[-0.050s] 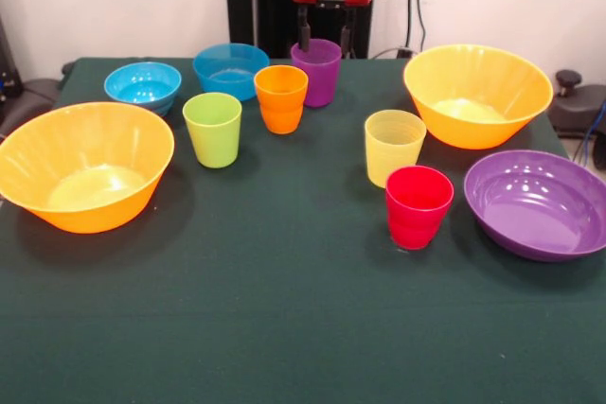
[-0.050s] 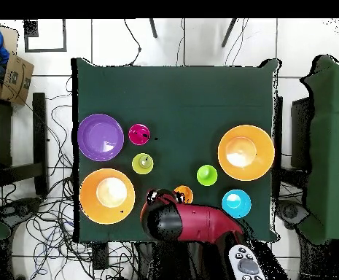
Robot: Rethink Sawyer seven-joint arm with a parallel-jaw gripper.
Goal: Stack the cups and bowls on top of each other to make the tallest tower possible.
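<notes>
My gripper (image 1: pixel 325 40) hangs open at the table's far edge, its two fingers just above and behind the rim of the purple cup (image 1: pixel 317 71), holding nothing. The orange cup (image 1: pixel 281 97) and lime cup (image 1: pixel 212 128) stand beside it, the yellow cup (image 1: pixel 394 146) and red cup (image 1: pixel 418 205) further right. A deep blue bowl (image 1: pixel 231 68) and a cyan bowl (image 1: pixel 142 84) sit at the back left. Large orange bowls (image 1: pixel 83 166) (image 1: pixel 477 94) flank the table, and the purple bowl (image 1: pixel 540 203) lies front right. Every piece stands alone and upright. From overhead the arm (image 2: pixel 186 222) covers the purple cup.
The green cloth table (image 1: pixel 284 328) has open room across its near half. Cables cover the floor around it, a cardboard box (image 2: pixel 15 76) lies off one side, and a button panel is built into the arm.
</notes>
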